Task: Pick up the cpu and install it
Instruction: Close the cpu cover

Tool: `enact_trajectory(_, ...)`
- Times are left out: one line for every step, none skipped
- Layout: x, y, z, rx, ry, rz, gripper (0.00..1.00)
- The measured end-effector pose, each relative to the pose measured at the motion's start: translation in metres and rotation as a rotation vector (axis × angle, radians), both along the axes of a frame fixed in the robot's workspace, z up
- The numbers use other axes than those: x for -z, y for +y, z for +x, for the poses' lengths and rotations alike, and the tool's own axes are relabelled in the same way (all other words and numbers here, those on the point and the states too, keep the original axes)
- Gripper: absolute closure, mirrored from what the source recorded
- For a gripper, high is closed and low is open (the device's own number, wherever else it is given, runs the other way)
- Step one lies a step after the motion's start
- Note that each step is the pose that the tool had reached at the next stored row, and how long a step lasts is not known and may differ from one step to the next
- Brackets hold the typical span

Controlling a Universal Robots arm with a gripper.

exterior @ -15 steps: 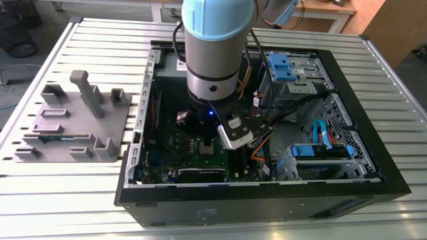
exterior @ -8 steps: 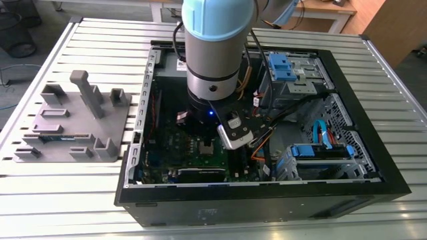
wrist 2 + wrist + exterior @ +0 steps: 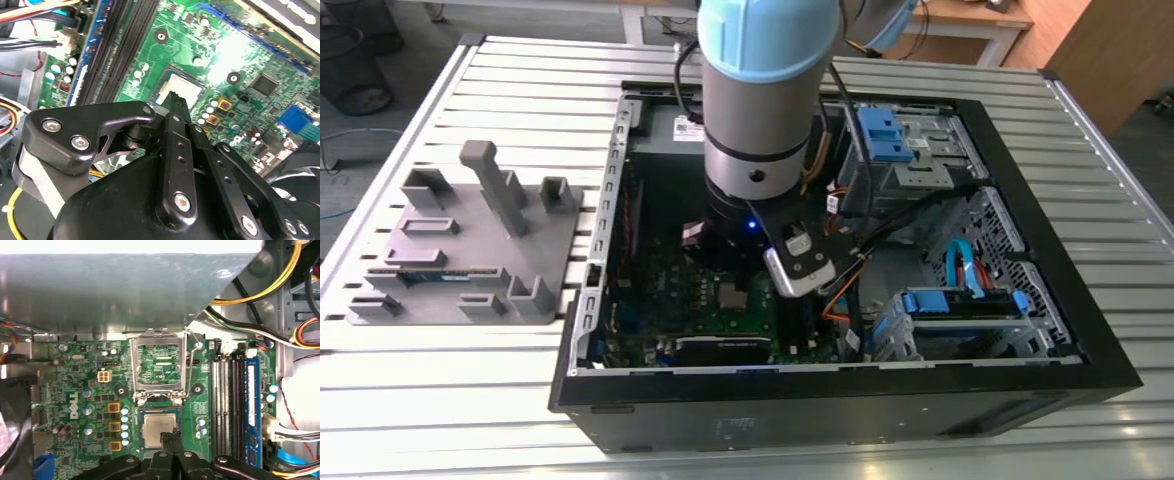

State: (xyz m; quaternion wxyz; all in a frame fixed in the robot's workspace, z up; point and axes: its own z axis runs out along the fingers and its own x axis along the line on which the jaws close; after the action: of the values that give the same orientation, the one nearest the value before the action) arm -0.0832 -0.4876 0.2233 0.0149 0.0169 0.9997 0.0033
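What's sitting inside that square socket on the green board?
The cpu lies in the socket, silvery top up, with the metal frame hinged open beside it. The shut gripper covers part of one edge, and whatever lies under the cpu is hidden.

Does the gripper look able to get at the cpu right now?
Probably yes: the cpu lies uncovered in its socket, the metal retention frame is swung up off it, and the gripper hangs right at its edge with nothing between them.
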Motion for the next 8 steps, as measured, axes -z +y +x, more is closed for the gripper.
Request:
enact_trajectory(0.0002,0.0007,0.0017,0.0,0.0,0.0001,0.89)
enact_trajectory(0.0003,0.0014,0.0032,0.0,-0.0001,0.0001,0.89)
enact_trajectory(0.0004,0.0023,0.0044,0.0,0.0,0.0,0.89)
enact_trajectory(0.0005,0.0033,0.0055,0.0,-0.0001,0.0001,0.89)
enact_trajectory(0.0006,0.0042,0.0064,0.0,0.0,0.0001,0.89)
enact_trajectory(0.0007,0.0052,0.0073,0.0,0.0,0.0001,0.89)
enact_trajectory(0.0008,0.0061,0.0083,-0.001,0.0,0.0001,0.89)
enact_trajectory(0.0009,0.007,0.0092,-0.001,0.0,0.0,0.89)
